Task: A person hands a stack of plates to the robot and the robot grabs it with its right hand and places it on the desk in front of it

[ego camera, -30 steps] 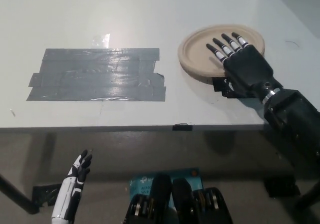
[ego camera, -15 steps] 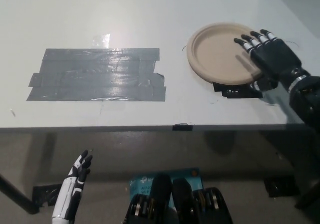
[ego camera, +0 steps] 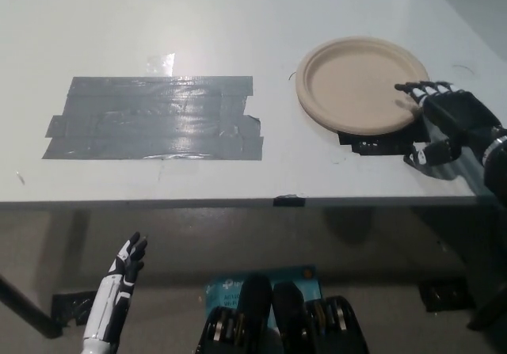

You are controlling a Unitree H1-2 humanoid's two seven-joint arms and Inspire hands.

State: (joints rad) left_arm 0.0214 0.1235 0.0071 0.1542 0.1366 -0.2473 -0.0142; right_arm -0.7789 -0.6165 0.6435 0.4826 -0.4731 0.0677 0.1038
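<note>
Plates (ego camera: 354, 85) sat placed on the desk (ego camera: 238, 21), my right hand (ego camera: 447, 124) spread empty beside them, job basically done.

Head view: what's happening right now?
The stack of plates lies flat on the white desk, on the right, partly over a strip of black tape. The black right hand is open at the stack's right rim, holding nothing. The white left hand hangs open below the desk edge. A patch of grey tape sits left of the plates.
</note>
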